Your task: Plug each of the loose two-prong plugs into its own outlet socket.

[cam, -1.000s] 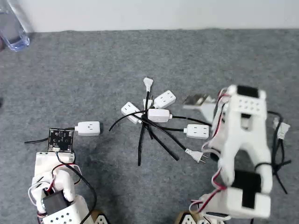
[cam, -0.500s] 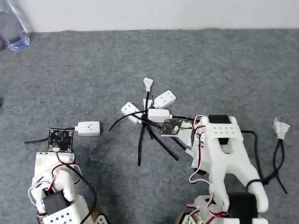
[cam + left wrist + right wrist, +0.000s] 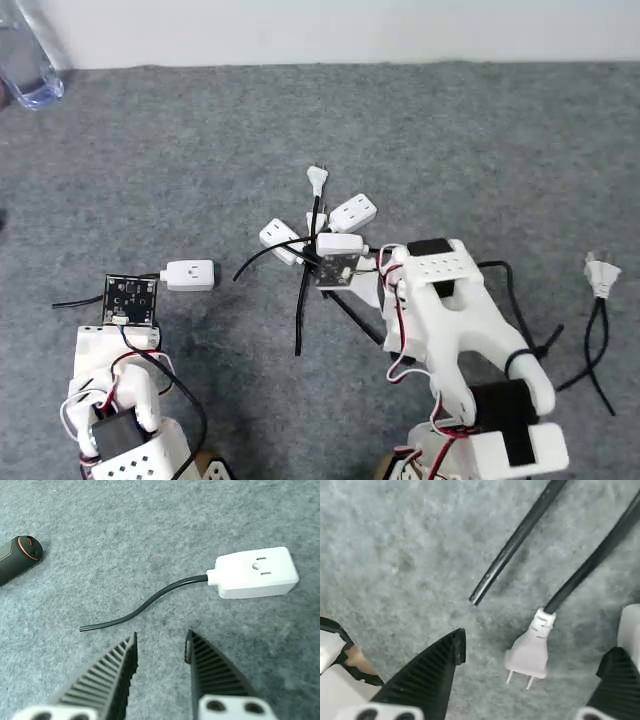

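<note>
A white two-prong plug (image 3: 529, 652) on a black cord lies on the grey carpet between the fingers of my right gripper (image 3: 536, 649), which is open and holds nothing. That arm (image 3: 440, 300) stands over the near right side of a cluster of white outlet sockets (image 3: 340, 245) and black cords. Another loose plug (image 3: 317, 180) lies at the far end of the cluster, and a third plug (image 3: 600, 275) lies far right. My left gripper (image 3: 160, 642) is open just short of a single white socket (image 3: 255, 572), the same socket (image 3: 190, 274) that lies apart at the left.
A short black cord (image 3: 145, 607) trails from the single socket. A black cylinder with an orange ring (image 3: 17, 557) lies near it. A clear bottle (image 3: 25, 70) stands at the far left corner. Bare carpet (image 3: 150, 160) stretches across the far side.
My right arm has swung left from the right side to over the cluster, covering a plug and a socket there. The left arm has kept still.
</note>
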Available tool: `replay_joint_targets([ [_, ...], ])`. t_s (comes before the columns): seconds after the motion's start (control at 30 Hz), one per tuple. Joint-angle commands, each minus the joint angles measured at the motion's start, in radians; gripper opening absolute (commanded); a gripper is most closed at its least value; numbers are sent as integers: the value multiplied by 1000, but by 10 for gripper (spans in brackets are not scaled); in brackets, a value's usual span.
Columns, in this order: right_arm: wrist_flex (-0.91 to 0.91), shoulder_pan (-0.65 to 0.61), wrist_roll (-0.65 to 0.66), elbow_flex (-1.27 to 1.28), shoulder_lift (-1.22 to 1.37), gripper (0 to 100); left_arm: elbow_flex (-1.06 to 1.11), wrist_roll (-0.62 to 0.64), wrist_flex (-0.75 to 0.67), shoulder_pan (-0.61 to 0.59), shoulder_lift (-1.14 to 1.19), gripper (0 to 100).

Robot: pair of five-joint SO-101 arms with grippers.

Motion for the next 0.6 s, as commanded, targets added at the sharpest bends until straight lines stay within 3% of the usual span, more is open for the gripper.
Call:
replay_joint_targets([
  [0.0, -8, -2, -12, -57, 22, 322, -5, -8, 8, -2, -15, 152],
  [0.33, -87, 170, 91, -60, 147, 321, -5, -8, 8, -5, -15, 151],
  [0.57, -131, 232, 91, -81, 182, 52, -5, -8, 8, -5, -15, 151],
])
